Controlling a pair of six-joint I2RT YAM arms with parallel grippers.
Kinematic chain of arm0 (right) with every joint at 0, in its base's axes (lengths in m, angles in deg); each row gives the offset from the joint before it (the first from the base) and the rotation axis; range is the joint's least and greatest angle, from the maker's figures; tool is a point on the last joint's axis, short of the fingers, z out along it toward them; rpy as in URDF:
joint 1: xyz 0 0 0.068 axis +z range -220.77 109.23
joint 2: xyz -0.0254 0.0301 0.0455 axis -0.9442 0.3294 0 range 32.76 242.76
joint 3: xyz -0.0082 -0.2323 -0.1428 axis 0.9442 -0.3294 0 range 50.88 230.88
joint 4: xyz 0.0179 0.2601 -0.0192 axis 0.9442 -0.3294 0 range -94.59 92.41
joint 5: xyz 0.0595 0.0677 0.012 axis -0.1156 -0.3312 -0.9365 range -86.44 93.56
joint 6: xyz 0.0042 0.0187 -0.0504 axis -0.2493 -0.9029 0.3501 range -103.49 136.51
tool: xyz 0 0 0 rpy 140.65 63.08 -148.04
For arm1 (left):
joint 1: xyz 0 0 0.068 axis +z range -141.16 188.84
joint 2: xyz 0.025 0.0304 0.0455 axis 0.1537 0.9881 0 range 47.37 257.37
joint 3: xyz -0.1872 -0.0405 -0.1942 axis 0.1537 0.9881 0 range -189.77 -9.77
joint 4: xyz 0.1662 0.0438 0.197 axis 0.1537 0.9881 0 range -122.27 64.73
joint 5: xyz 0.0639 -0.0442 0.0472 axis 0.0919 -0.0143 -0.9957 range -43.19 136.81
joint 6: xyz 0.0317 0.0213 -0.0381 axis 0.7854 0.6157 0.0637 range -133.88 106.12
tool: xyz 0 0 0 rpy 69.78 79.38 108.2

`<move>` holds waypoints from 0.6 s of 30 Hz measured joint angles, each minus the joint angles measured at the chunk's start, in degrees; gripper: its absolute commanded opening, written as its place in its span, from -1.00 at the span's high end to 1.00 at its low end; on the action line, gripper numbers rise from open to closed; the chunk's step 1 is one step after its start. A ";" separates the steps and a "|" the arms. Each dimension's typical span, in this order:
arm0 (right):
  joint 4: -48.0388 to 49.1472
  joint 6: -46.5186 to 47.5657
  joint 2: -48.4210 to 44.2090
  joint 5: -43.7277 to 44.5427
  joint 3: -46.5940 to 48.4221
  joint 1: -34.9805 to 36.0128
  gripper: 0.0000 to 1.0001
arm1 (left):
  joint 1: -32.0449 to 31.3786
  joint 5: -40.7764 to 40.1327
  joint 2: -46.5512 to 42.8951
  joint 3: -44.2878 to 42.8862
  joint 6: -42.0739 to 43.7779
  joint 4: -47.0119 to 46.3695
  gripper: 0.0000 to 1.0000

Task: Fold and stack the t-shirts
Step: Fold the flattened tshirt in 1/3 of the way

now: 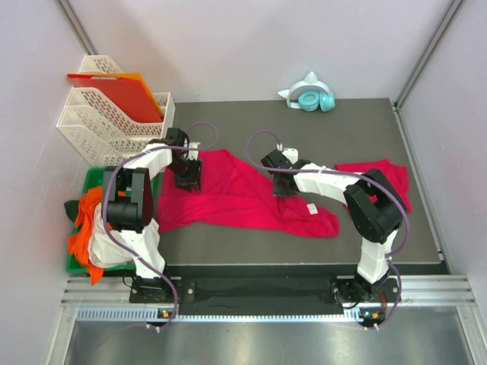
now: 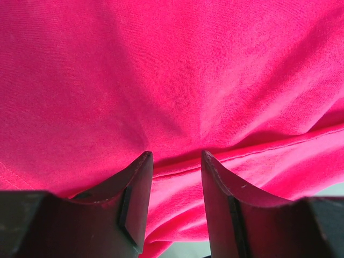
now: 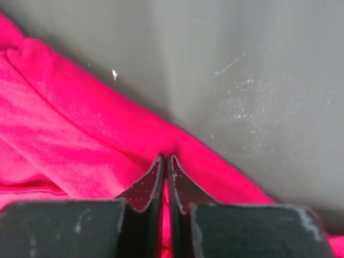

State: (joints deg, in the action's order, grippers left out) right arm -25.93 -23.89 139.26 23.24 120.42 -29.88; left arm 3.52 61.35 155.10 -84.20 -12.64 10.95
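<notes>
Crimson-pink t-shirt (image 1: 228, 199), rumpled, half-spread

A dark grey table top (image 1: 365, 125) fills the middle of the overhead view, closed in by pale lilac-white walls (image 1: 243, 46) at the top, left and right. An aluminium post (image 1: 76, 26) slants across the upper left corner and a second post (image 1: 430, 49) across the upper right. A ribbed aluminium rail (image 1: 266, 289) runs along the lower edge, above a brushed steel panel (image 1: 266, 342). The light is soft and even. Seen close up, the table top carries fine scratches.

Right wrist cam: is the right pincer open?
No, the right pincer is shut, jaws nearly touching with a fold of the t-shirt pinched between them.
</notes>
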 measured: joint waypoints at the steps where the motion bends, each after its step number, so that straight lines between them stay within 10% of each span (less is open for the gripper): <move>1: 0.02 -0.09 0.00 0.07 0.00 0.02 1.00 | 0.00 0.00 0.00 0.00 0.00 0.00 0.07; 18: -1.86 -0.42 -3.80 8.63 -0.07 7.80 1.00 | 0.00 0.00 0.00 0.00 0.02 0.02 0.08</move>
State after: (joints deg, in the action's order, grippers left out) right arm -27.79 -24.30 135.45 31.88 120.35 -22.08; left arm 3.52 61.35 155.10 -84.20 -12.62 10.98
